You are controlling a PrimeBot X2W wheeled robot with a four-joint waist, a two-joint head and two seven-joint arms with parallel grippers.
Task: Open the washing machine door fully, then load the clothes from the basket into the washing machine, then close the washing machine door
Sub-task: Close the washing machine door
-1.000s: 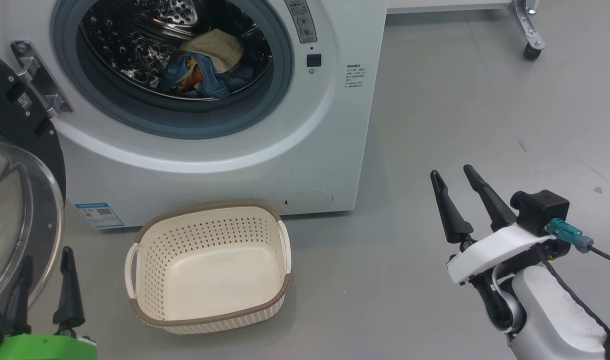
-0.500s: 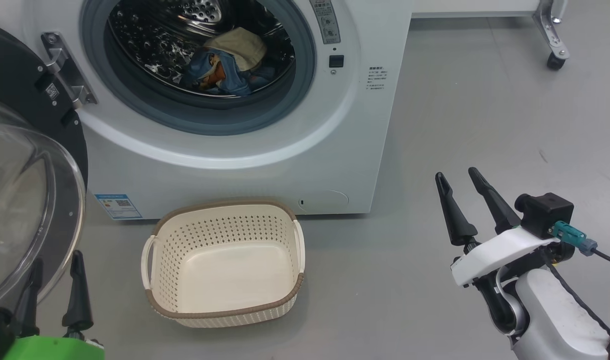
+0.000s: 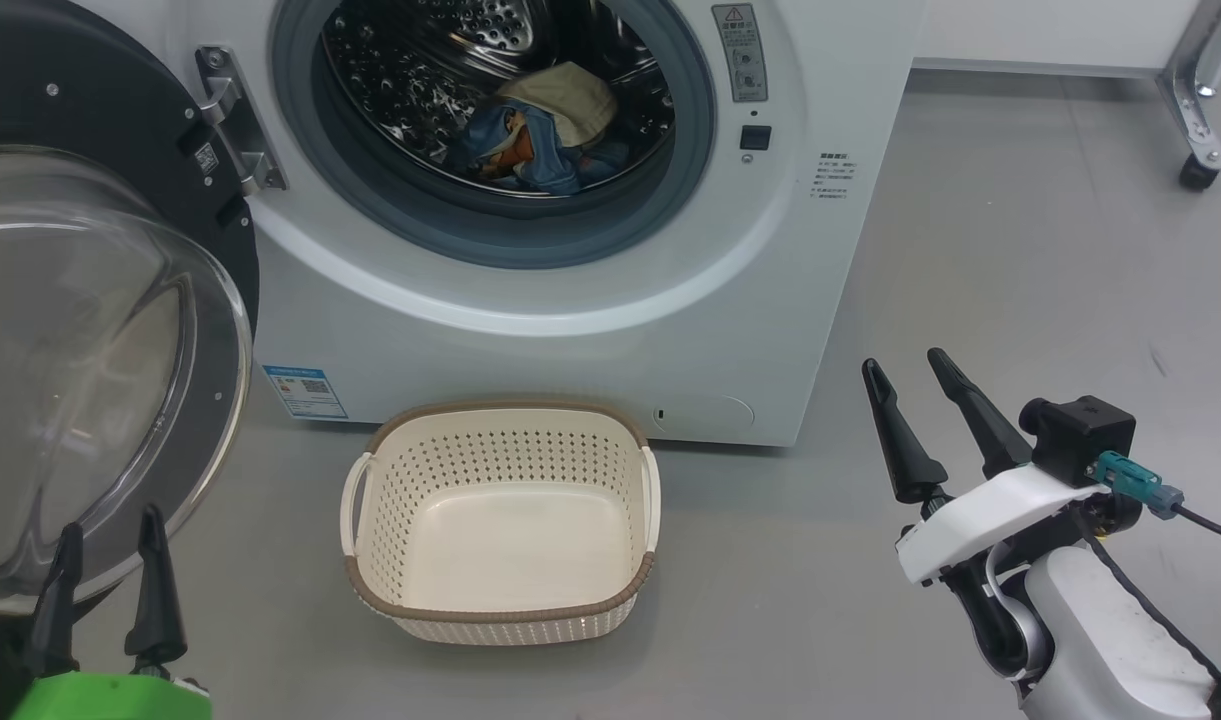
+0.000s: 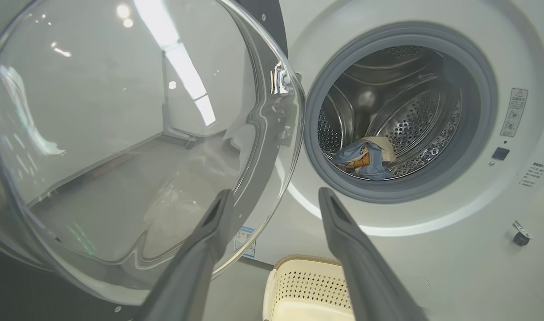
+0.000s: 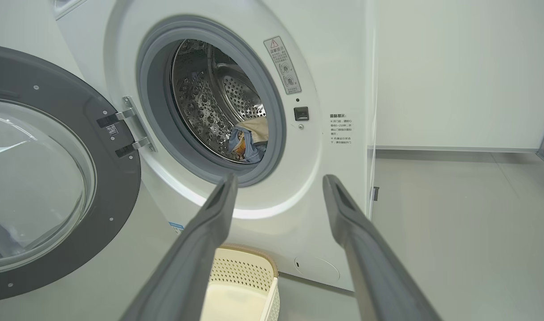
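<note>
clothes (image 3: 545,140) in washing machine (image 3: 570,300) drum | basket (image 3: 500,610) empty

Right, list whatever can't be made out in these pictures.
- Clothes, head view: bunched together in the drum, so the number of pieces cannot be told.
- Washing machine door, head view: its left side is cut off by the picture's edge.
- Basket, left wrist view: its near part is cut off by the bottom edge.
- Warning sticker, head view: the print is too small to read.
</note>
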